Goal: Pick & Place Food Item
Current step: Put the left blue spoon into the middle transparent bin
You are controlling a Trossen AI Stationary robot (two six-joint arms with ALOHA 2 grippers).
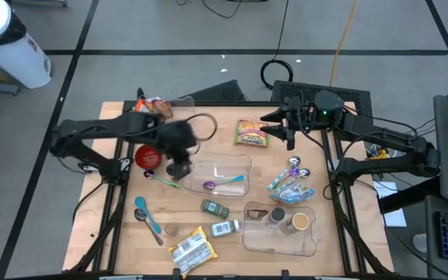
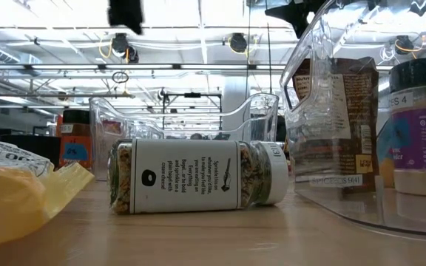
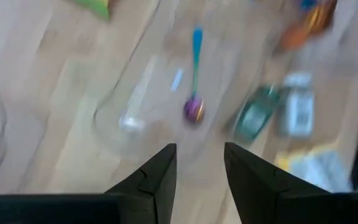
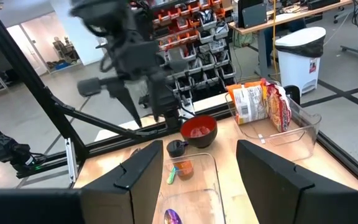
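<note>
Two spice jars lie on the wooden table (image 1: 123,249) just in front of the clear middle tray (image 1: 243,165): a green-labelled jar (image 1: 215,208) and a white-labelled jar (image 1: 225,228), the second on its side in the low view (image 2: 198,177). Inside the middle tray lies a spoon with a purple bowl and teal handle (image 1: 222,183), also seen from the left wrist (image 3: 194,93). The left gripper (image 1: 179,169) hovers above the tray's left end, its dark fingers (image 3: 157,177) parted with nothing between them. Beside it sit a red bowl (image 1: 147,156) and a small green spoon (image 1: 164,180). A yellow-green snack bag (image 1: 251,133) lies behind the tray, a yellow packet (image 1: 190,249) near the front edge, and a blue spoon (image 1: 147,214) to the left. A second clear bin (image 1: 309,243) at the front right holds jars. The right gripper (image 1: 288,124) waits at the table's back, fingers (image 4: 143,171) spread and empty.
</note>
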